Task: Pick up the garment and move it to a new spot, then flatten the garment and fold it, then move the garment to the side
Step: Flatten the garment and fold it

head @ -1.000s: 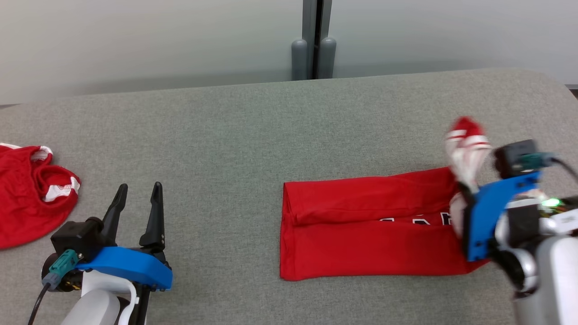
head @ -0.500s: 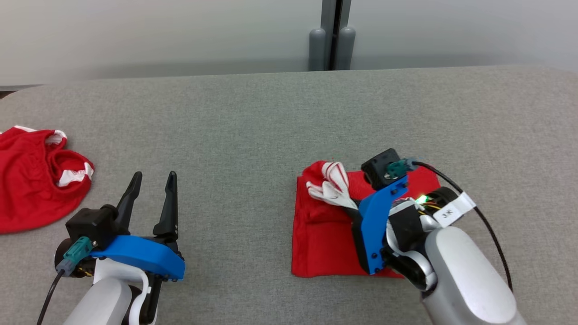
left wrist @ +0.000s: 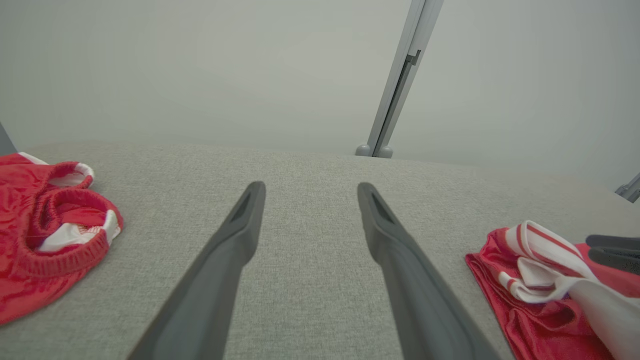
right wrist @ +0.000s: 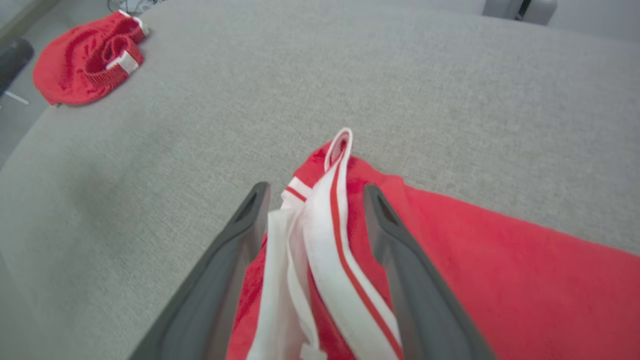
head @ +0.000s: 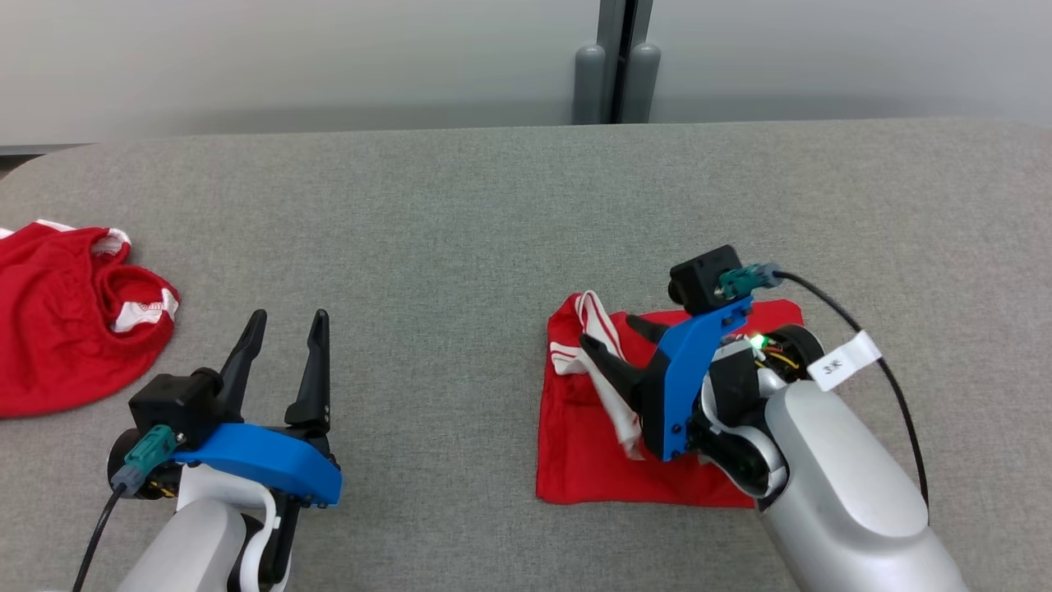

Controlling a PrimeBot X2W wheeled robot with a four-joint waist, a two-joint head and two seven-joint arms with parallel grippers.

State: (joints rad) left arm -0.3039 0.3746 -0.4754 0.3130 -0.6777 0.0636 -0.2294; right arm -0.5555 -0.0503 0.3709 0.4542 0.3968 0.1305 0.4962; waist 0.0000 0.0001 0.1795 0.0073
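Head view: right end effector (head: 609, 330) newly spread over garment (head: 592, 469).

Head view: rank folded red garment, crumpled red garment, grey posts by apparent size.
1. Folded red garment, partly behind the right arm.
2. Crumpled red garment, cropped at the edge, so unsure.
3. Grey posts.

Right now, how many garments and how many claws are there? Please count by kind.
Red garments: 2, the folded garment and the crumpled garment
Claws: 2, the left claw and the right claw
Total: 4
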